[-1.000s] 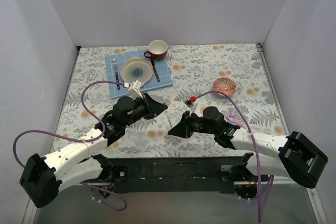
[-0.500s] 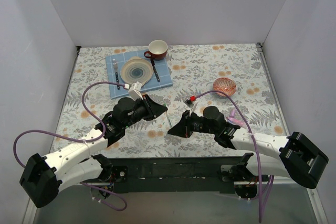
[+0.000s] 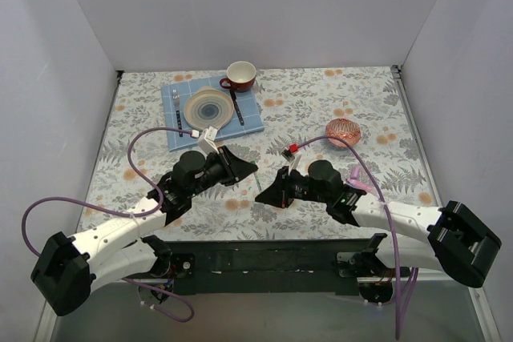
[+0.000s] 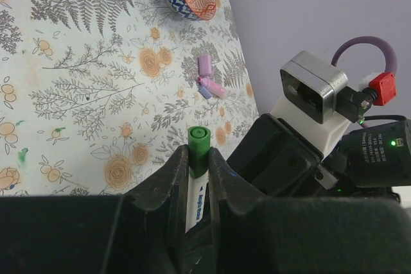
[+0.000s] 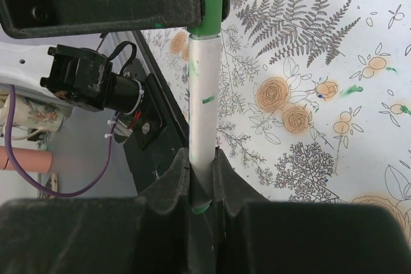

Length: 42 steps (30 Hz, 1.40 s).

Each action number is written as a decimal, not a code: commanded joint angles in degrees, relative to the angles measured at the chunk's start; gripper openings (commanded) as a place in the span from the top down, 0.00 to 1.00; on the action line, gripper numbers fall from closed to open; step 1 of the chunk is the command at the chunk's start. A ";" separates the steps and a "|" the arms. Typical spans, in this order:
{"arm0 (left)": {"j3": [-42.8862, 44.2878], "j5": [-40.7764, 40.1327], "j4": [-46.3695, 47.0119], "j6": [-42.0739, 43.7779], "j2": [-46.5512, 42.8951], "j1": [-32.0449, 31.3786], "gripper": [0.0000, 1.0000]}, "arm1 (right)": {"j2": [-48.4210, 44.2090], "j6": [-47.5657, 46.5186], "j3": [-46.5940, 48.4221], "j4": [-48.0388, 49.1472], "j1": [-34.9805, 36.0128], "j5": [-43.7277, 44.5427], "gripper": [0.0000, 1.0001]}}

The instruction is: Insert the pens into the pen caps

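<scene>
One slim white pen [image 5: 204,94] spans between my two grippers, well above the tablecloth near the front middle. A dark green pen cap [image 5: 207,1] sits over its far end. My left gripper [image 3: 255,169] is shut on the green cap [image 4: 198,142], with the white barrel [image 4: 194,197] showing just behind it. My right gripper [image 3: 259,195] is shut on the white barrel near its rear end, as the right wrist view [image 5: 202,158] shows. Pink and lilac caps and a pale pink pen [image 4: 209,81] lie on the cloth beside the right arm [image 3: 357,179].
A patterned red bowl [image 3: 343,131] stands right of centre. A blue placemat [image 3: 250,122] at the back left carries a plate [image 3: 208,107], a fork and a knife, with a red cup [image 3: 240,76] behind. White walls enclose the table.
Both grippers have shifted very slightly and their tips stand a little closer together. The pen and cap stay gripped.
</scene>
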 commanded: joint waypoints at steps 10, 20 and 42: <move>-1.35 6.93 0.66 -0.70 -2.39 -0.08 0.64 | -1.52 -10.81 8.71 -2.51 0.33 6.14 0.99; 7.35 8.07 -2.85 4.48 -5.12 -0.08 0.29 | -7.32 -11.61 5.99 1.10 0.24 -3.80 0.99; 15.09 6.31 -7.43 9.06 -6.79 -0.08 0.46 | -10.75 -9.67 5.02 0.21 0.59 -8.46 0.99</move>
